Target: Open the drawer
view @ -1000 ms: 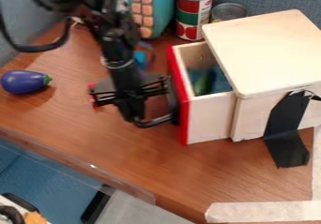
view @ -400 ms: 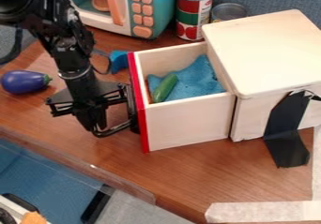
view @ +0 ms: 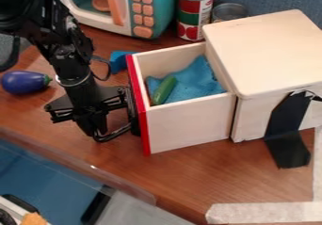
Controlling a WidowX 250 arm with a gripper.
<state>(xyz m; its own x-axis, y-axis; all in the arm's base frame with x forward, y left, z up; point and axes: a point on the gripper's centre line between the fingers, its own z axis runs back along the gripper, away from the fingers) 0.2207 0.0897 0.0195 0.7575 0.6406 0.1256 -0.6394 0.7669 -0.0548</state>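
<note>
Pincer (view: 128,126) at the open drawer's (view: 189,125) red front (view: 144,125), toward the left; cannot tell whether it is closed

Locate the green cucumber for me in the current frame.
In the camera view, the green cucumber lies inside the open drawer, near its red front, on the left part of the blue cloth.

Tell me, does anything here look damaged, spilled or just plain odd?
The black tape looks odd: crumpled at its top end, it runs down the wooden box onto the table, perhaps to hold it still. I see nothing spilled or broken.
</note>
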